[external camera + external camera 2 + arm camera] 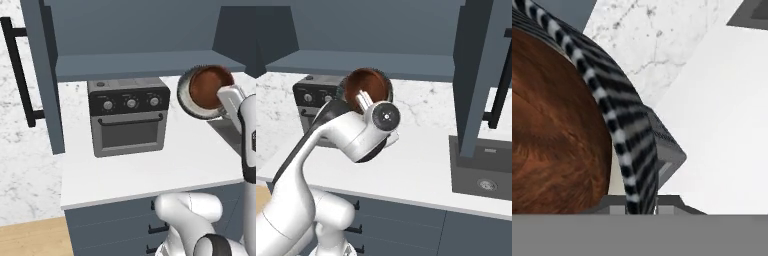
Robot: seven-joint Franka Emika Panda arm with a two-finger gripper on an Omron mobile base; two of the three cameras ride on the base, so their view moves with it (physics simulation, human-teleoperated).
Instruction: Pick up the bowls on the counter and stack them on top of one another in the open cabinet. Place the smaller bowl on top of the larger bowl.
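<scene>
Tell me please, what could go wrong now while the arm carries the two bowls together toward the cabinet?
1. The larger bowl is held tipped nearly on its side above the counter, with the smaller bowl nested inside; the smaller one could slide out.
2. The pincer seems to grip only the larger bowl's rim, so the bowl might twist or slip.
3. The toaster oven stands close beside the bowls, below the open cabinet shelf; a swing could knock it.

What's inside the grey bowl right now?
The smaller bowl sits nested inside the larger bowl, its reddish-brown inside facing the cameras. It covers nearly all of the grey bowl's interior, so anything beneath it cannot be seen. The gripper grips the rim.
</scene>
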